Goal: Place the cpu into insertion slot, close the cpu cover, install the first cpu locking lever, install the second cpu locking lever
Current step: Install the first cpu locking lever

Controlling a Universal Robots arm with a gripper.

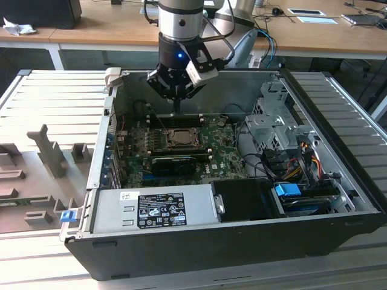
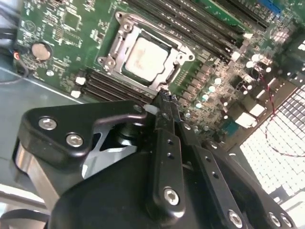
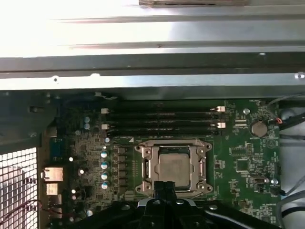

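Your black gripper [image 2: 164,98], fingers pressed together, hangs above the pale silver cpu [image 3: 174,166] seated in its silver-framed insertion slot [image 3: 146,164] on the green motherboard [image 1: 221,145], wooden desks [image 1: 103,27] behind.

Ext view looks down from afar; both wrist views, close, share insertion slot [image 3: 173,167].

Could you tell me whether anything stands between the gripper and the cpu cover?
Nothing visible does. The gripper hangs just above the socket's edge, and the cpu cover lies shut over the cpu in open air.
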